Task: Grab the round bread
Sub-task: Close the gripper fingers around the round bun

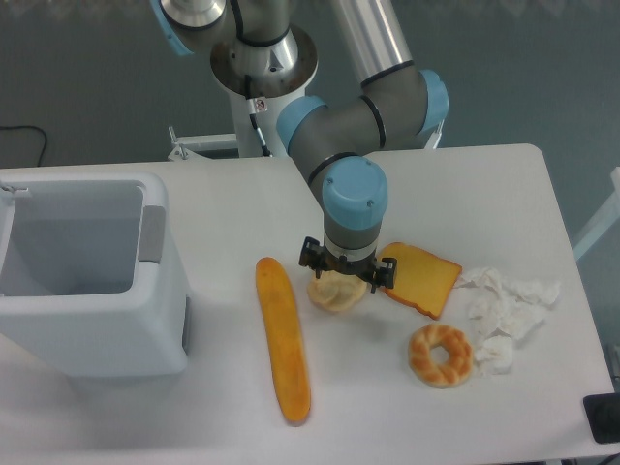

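The gripper [346, 275] hangs directly over the round bread [335, 294] near table centre — fingers straddling the bun, though they stand open and clear above it, not gripping it. The orange wedge slice [420, 279] lies just beside the bun at three o'clock, and a finger closing there could catch or shove it. The long baguette [283, 338] sits at nine o'clock, the ring pastry [441, 355] at four. No readable brand or writing appears anywhere.
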